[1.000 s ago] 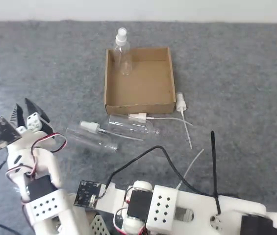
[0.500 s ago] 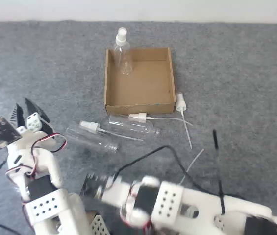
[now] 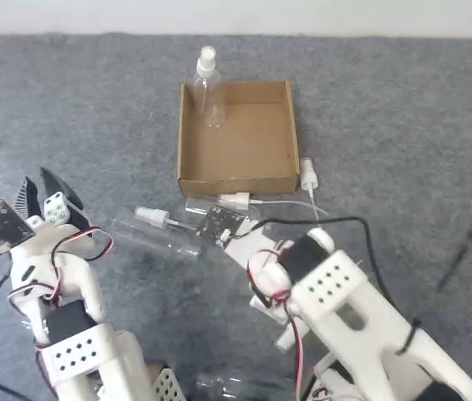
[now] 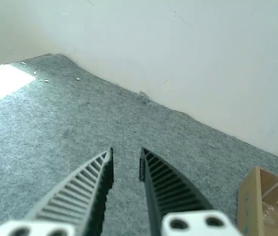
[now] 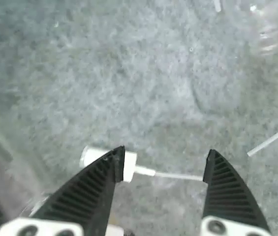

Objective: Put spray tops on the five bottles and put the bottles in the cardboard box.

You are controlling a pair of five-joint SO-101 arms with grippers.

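right gripper (image 5: 166, 152): jaws wide apart, holding nothing, low over the carpet (image 5: 143, 73).
spray top (image 5: 131, 166): lies flat just below the right gripper, with its white head partly behind one finger and its thin tube reaching toward the other.
key axis: the head-to-tube line runs from finger to finger, along the closing line and not across it. A wrist roll or a shift onto the head looks needed before pinching.
nearer arm: the right arm, out over a loose bottle (image 3: 159, 238) just in front of the cardboard box (image 3: 184, 134).
left gripper (image 3: 45, 194): fingers slightly apart, empty, well off to the left of the bottles.
progress: one capped bottle (image 3: 209, 88) sits at the box's far corner; the rest are not yet capped.
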